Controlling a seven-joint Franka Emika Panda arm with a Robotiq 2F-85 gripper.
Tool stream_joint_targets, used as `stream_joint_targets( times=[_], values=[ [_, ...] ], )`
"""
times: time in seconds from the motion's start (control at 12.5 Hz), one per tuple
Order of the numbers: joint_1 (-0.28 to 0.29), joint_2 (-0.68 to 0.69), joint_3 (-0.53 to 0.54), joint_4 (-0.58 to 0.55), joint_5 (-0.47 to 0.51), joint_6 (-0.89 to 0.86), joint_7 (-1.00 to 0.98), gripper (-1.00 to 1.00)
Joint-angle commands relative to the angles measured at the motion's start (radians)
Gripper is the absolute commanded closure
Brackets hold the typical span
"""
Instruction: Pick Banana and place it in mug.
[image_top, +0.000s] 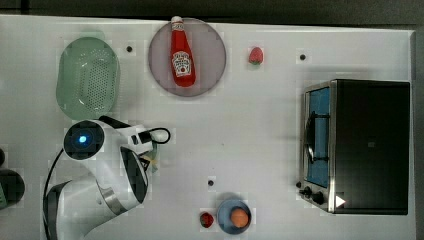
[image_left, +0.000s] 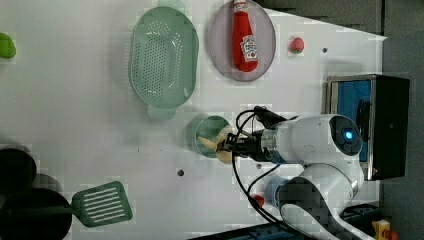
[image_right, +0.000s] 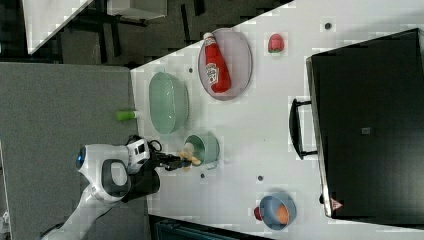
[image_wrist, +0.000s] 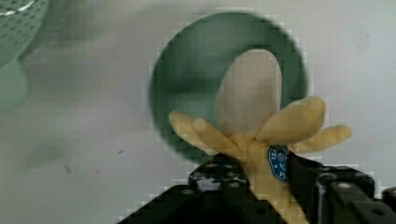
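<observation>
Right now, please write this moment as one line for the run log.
phase: carrying | fingers: closed on Banana | Banana: over mug opening, not released | mug: upright on table beside colander

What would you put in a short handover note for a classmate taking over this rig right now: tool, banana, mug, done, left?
Tool: gripped on the banana at its stem end, peel flaps spread.
Banana: hanging down, tip over the opening of the mug; whether it touches the mug can't be told.
Mug: upright on the white table, beside the green colander in the left view.
Done: banana picked and brought to the mug.
Left: get it inside, let go, pull back.
</observation>
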Motion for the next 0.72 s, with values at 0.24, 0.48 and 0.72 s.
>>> stream_joint_targets(
  times=[0.24, 0.48, 0.72],
  values=[
    [0.019, -0.018, -0.005, 0.008, -0.004, 0.068, 0.124, -0.73],
    [0.014, -0.043, -0.023, 0.028, -0.002, 0.078, 0.125, -1.0],
    [-0.008, -0.156, -0.083, 0.085, -0.001, -0.043, 0.125, -1.0]
  ],
)
